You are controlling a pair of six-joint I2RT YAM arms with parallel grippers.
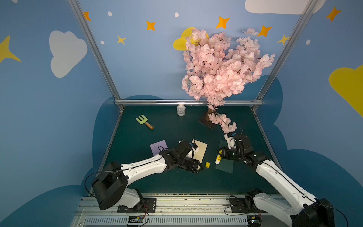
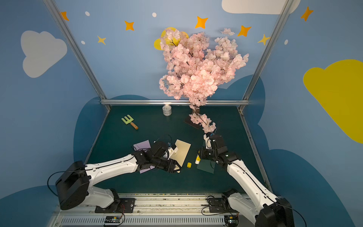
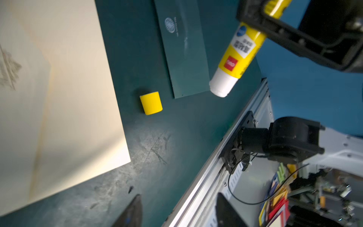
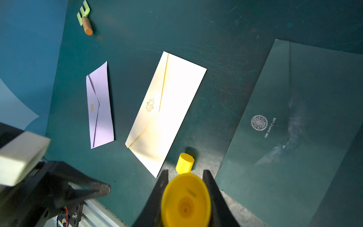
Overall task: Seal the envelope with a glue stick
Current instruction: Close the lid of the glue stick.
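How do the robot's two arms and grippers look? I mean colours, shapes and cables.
The left arm and the right arm have white rounded shells on the long links and black blocky joints and bases. Thin black cables loop out near the bases. The left gripper and the right gripper are black, with long tapering fingers.

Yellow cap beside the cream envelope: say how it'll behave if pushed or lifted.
The yellow cap looks like small, thin plastic: probably light and stiff. Being a smooth short cylinder, it would likely roll if tipped and may slip in a pinch.
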